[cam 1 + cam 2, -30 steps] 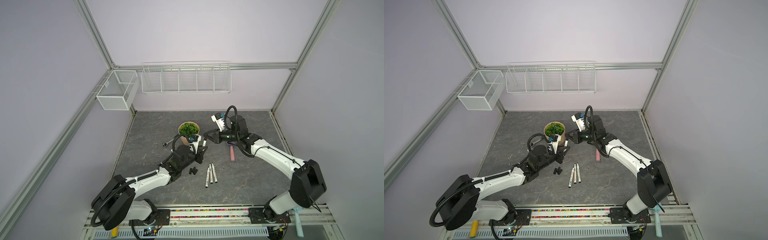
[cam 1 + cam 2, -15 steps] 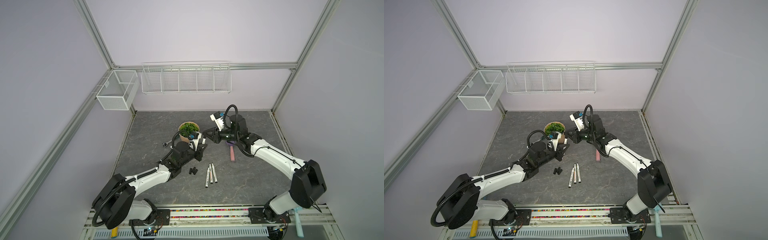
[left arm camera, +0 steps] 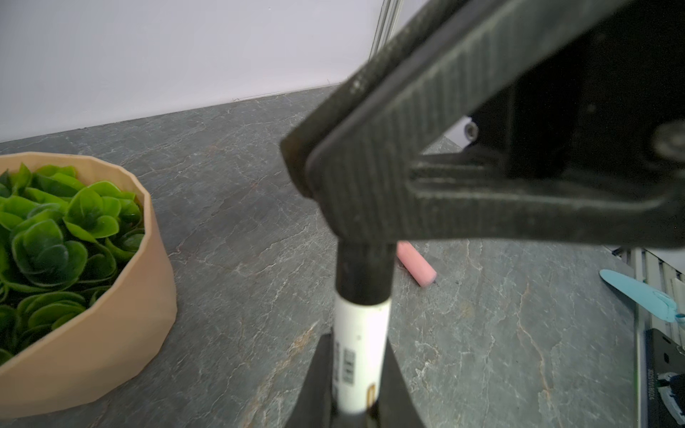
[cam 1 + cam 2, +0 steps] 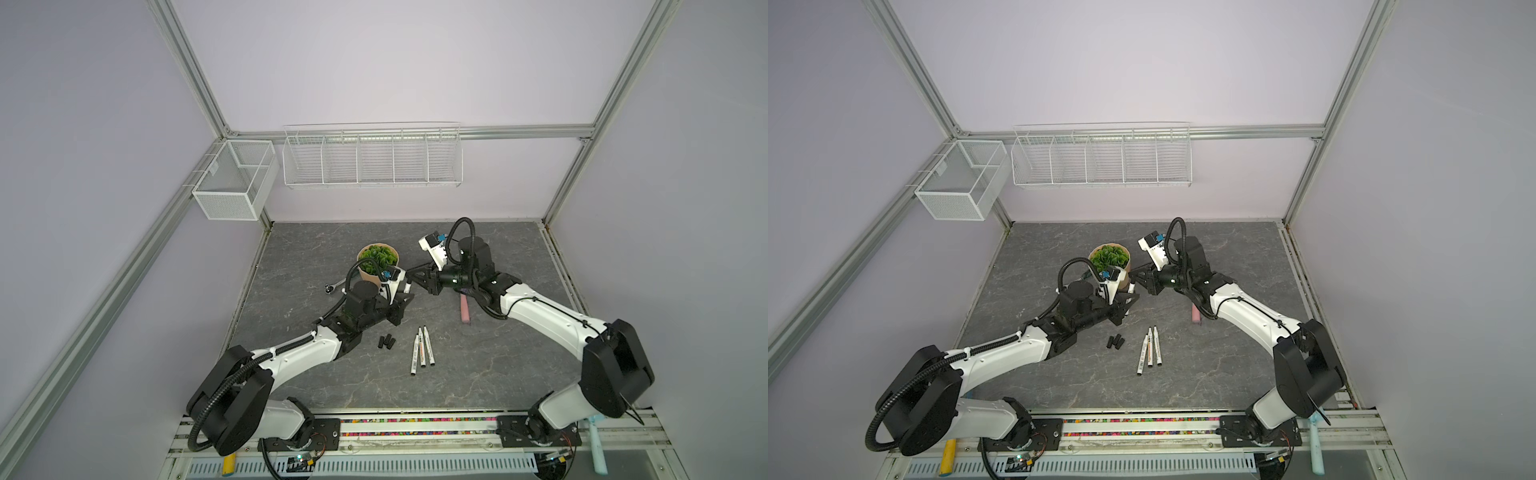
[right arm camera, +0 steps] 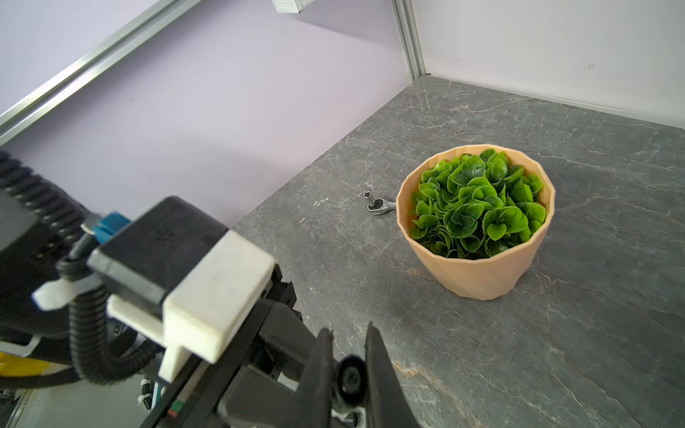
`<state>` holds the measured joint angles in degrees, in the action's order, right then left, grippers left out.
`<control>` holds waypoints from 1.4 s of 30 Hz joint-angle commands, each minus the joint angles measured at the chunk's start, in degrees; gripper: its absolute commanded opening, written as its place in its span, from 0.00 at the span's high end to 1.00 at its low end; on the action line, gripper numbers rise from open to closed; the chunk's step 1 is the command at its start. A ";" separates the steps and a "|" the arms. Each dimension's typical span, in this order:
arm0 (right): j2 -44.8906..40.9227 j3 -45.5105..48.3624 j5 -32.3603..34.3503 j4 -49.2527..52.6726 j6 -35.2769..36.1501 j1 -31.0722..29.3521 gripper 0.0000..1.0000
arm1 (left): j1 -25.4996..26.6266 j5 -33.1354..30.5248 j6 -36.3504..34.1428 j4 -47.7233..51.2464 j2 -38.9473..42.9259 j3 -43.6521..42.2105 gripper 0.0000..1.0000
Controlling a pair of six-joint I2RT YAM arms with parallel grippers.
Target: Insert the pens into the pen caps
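Left fingers [image 3: 317, 385] pinch a pen [image 3: 361, 341], right fingers [image 3: 370, 185] pinch the cap [image 3: 365, 270] over its end

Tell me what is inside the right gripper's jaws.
A black pen cap is pinched in the right gripper, on the end of the white pen held by the left gripper. The pen's tip is hidden inside the cap.
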<state>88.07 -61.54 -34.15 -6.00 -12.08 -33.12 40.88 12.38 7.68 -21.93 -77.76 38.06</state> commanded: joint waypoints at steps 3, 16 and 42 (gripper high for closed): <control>1.34 9.15 -12.99 27.42 0.35 0.25 0.93 | -7.02 -12.39 6.25 -31.18 4.17 11.44 1.00; 2.01 9.36 -16.22 21.04 -4.26 1.57 0.93 | -5.51 -4.10 11.30 -29.59 3.85 5.73 1.00; 1.65 13.93 -9.49 15.02 -9.87 1.09 0.90 | -3.44 -10.10 11.17 -22.13 -2.85 10.21 1.00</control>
<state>87.59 -54.24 -35.18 -13.56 -22.41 -30.06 40.69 18.85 15.44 -24.73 -81.71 37.91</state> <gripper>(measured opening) 0.146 0.129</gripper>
